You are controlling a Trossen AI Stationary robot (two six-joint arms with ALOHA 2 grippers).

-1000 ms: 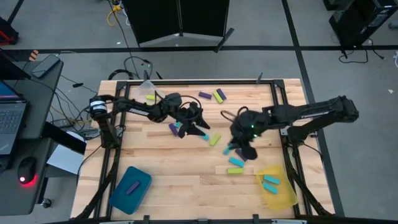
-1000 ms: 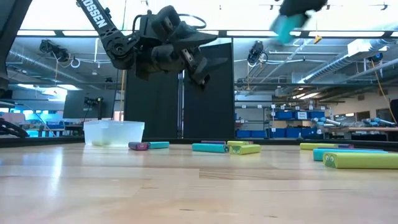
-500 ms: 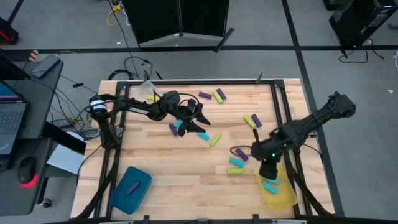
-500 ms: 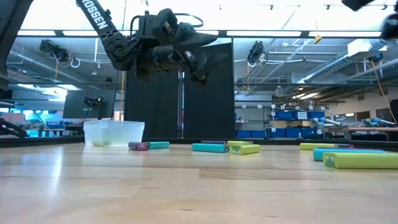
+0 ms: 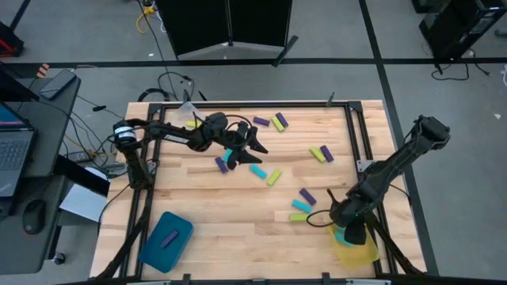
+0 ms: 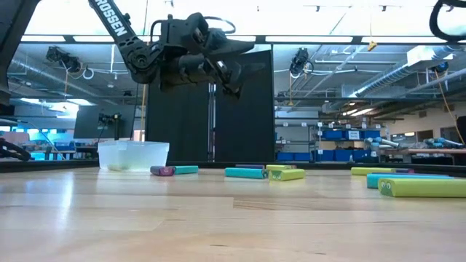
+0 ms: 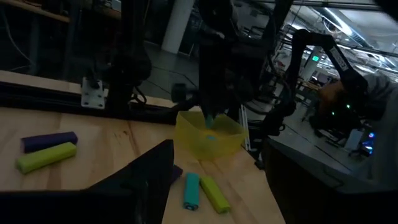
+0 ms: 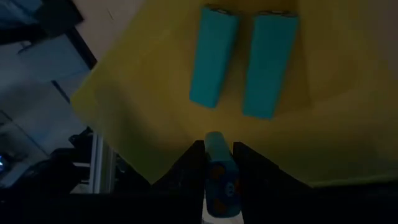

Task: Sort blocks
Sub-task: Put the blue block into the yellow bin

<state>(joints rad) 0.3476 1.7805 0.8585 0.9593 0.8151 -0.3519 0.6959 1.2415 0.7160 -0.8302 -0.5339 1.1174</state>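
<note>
Right gripper (image 8: pixel 217 163) over yellow tray (image 8: pixel 143 106), fingers clamped on cyan block (image 8: pixel 219 171) (two more cyan already inside). Left gripper (image 5: pixel 252 144) spread wide, hovering above blocks (image 5: pixel 257 171) mid-table.

Counts, high view. Trays: 3, namely 1 teal tray (image 5: pixel 150 247), 1 yellow tray (image 5: pixel 366 253) and 1 clear tray (image 5: pixel 185 110). Loose on the desk (image 5: pixel 238 222): 5 purple blocks (image 5: pixel 261 121), 4 yellow-green blocks (image 5: pixel 274 177) and at least 2 cyan blocks (image 5: pixel 257 171). Right wrist view: 2 cyan tray blocks (image 8: pixel 213 56) lie inside the yellow tray; 1 gripped cyan block (image 8: pixel 219 180) sits between 2 fingers (image 8: pixel 189 163). Robot arms: 2.
</note>
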